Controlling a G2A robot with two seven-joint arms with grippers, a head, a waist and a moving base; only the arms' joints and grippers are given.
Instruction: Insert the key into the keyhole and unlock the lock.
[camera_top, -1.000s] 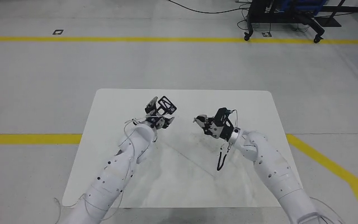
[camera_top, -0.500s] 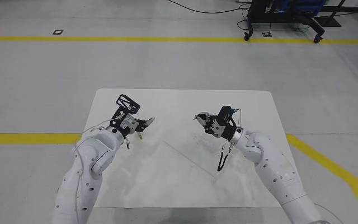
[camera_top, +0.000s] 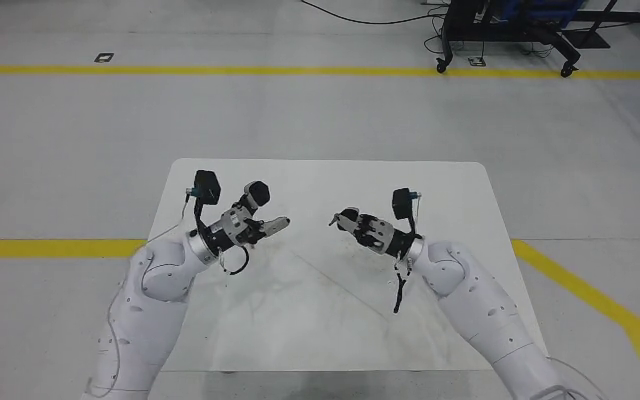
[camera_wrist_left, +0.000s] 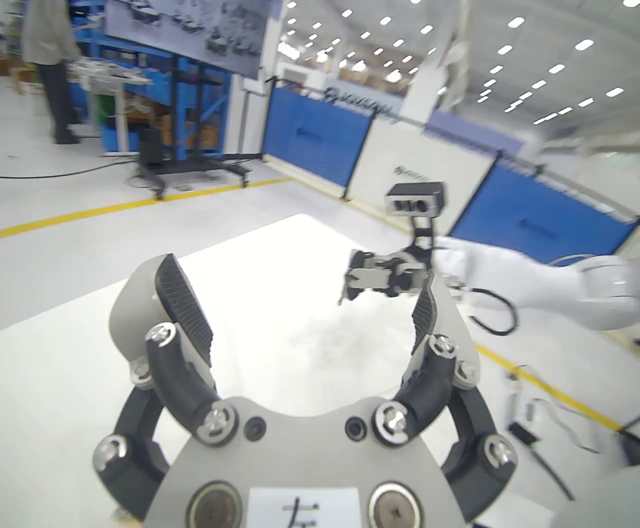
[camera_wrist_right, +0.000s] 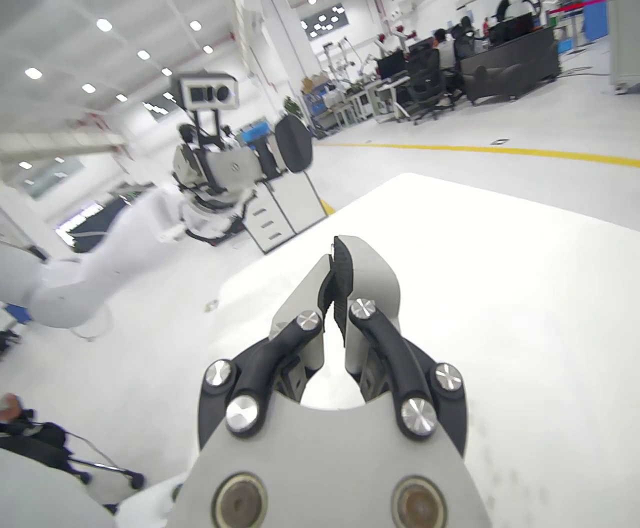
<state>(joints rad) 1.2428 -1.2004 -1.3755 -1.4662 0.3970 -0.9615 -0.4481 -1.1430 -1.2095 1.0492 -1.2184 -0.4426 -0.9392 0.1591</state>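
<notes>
Start on the left. The left gripper (camera_wrist_left: 295, 282) hangs above the desk (camera_top: 330, 300) with its jaws spread wide and nothing between them. It faces inward, toward the other arm. A bare stretch of desk lies between the two grippers, which are near each other but apart.

On the right, the right gripper (camera_wrist_right: 334, 260) also hangs above the desk. Its jaws are drawn together so that the ribbed pads (camera_wrist_right: 342, 280) meet face to face, and a small thin thing, likely the key, looks pinched at their tips.

You cannot tell from these views where the lock lies. The key is likely already in the right gripper, so treat the task as under way.

Expect the key to be small, light, stiff and smooth, and likely to swivel or slip if you take it by the blade. Hold it by the flat head, with a pad on each face and the blade left free, in line with the jaws.

The lock is probably heavier and rigid, and it may slide on the smooth desk when pushed. Hold it by the body with the wide jaws, keeping the keyhole turned toward the other arm. You will need to keep the right jaws shut to hold what they have.
</notes>
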